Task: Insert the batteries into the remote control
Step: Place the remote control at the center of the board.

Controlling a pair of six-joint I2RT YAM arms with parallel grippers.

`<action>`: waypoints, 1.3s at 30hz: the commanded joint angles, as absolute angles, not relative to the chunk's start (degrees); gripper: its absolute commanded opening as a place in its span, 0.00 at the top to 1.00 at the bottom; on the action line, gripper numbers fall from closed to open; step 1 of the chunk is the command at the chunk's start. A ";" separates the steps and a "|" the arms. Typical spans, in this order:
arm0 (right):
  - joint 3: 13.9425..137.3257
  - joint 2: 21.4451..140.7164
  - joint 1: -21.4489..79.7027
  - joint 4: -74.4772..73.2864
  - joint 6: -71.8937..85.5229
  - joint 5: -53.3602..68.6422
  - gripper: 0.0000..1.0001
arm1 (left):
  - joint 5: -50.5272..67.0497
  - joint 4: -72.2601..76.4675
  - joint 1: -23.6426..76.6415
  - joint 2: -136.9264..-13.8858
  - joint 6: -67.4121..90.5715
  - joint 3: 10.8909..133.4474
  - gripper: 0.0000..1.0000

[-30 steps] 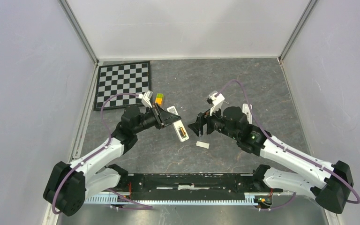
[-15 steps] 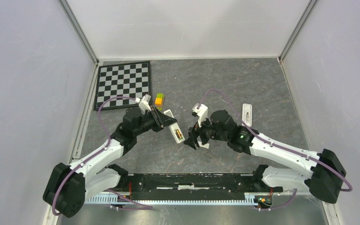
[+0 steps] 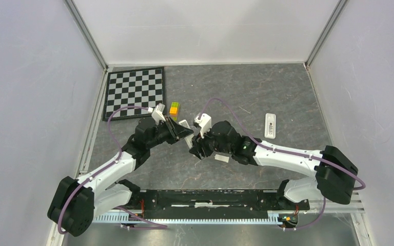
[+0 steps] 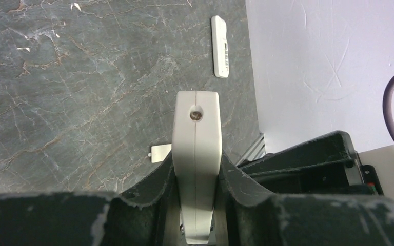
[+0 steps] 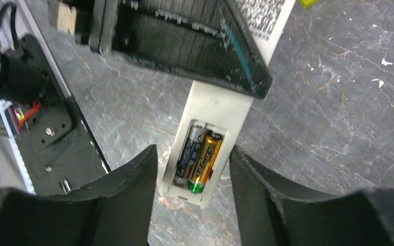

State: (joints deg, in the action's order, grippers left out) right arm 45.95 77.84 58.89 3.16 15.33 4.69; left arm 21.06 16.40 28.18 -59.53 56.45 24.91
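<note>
My left gripper [image 3: 180, 132] is shut on a white remote [image 4: 196, 143] and holds it edge-up above the table. In the right wrist view the remote [image 5: 218, 105] shows its open compartment with two batteries [image 5: 199, 156] lying side by side in it, one dark blue, one gold with a green end. My right gripper [image 5: 194, 169] is open, its jaws standing on either side of the compartment end without touching it. In the top view the right gripper [image 3: 196, 148] covers only the remote's compartment end. No other batteries are in view.
A small white cover piece [image 3: 221, 158] lies on the table by the right gripper. A second white remote [image 3: 270, 125] lies at the right. A yellow-green block [image 3: 174, 108] and a checkerboard [image 3: 135, 92] are at the back left.
My right arm has swung left and its open gripper now straddles the remote's compartment end. My left gripper has drawn the remote slightly down and left.
</note>
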 commanded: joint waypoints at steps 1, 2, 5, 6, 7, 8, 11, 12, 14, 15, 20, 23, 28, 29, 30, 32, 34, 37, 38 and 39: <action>48.90 79.06 59.33 8.74 15.72 2.99 0.50 | 20.77 19.85 27.95 -58.78 57.96 24.86 0.93; 49.39 79.53 59.33 8.60 15.56 3.50 0.57 | 20.68 19.80 27.95 -58.79 58.05 24.85 0.92; 50.84 81.10 59.33 6.42 13.60 4.44 0.76 | 20.57 19.45 27.95 -58.25 58.57 24.96 0.82; 51.58 81.52 59.30 4.64 12.71 3.96 0.79 | 20.30 19.14 27.99 -57.93 58.62 25.01 0.76; 51.92 81.76 59.34 3.49 11.86 3.28 0.83 | 19.99 18.43 27.95 -57.57 58.58 25.13 0.65; 51.74 81.65 59.33 3.14 10.94 2.74 0.85 | 19.43 17.44 27.95 -57.19 58.39 25.28 0.57; 51.59 80.99 58.84 1.51 8.30 1.05 0.89 | 17.75 14.42 27.86 -55.47 57.62 25.45 0.39; 51.60 80.83 58.58 1.13 7.54 0.87 0.91 | 17.16 13.66 27.86 -54.94 57.55 25.49 0.34; 51.50 80.69 57.98 0.80 6.50 0.81 0.92 | 16.30 12.49 27.86 -54.28 57.48 25.48 0.30; 51.35 80.68 57.75 0.81 5.80 1.16 0.92 | 15.95 12.09 27.91 -54.29 57.40 25.49 0.29; 51.15 81.90 57.16 -2.18 -0.21 1.31 0.92 | 10.52 2.90 27.53 -55.86 56.56 27.44 0.24; 50.66 82.85 55.82 -4.82 -4.93 1.30 0.94 | 6.30 -3.18 26.88 -55.99 56.86 27.86 0.19; 48.45 83.24 54.17 -7.85 -13.21 0.40 0.94 | 7.08 -3.80 25.89 -54.21 57.34 27.11 0.00; 48.18 83.38 53.54 -8.31 -14.69 0.35 0.94 | 6.89 -4.35 25.86 -53.69 57.39 27.07 0.00; 48.08 83.57 53.00 -8.66 -16.02 0.35 0.93 | 6.57 -5.24 25.85 -53.34 57.24 27.15 0.00; 48.16 84.16 52.13 -9.37 -18.93 0.43 0.93 | 6.29 -6.80 25.84 -52.62 56.90 27.40 0.00; 48.62 85.36 51.61 -10.48 -22.00 0.62 0.92 | 6.33 -8.00 25.84 -52.06 56.87 27.59 0.00; 51.09 88.44 51.07 -14.04 -25.07 0.40 0.93 | 6.97 -8.64 25.89 -51.30 56.76 27.73 0.00; 51.82 89.54 50.96 -15.11 -25.64 0.37 0.94 | 7.24 -8.82 25.81 -51.03 56.65 27.79 0.00; 52.40 90.36 50.89 -15.83 -26.12 0.35 0.93 | 7.42 -9.11 25.86 -50.82 56.60 27.85 0.00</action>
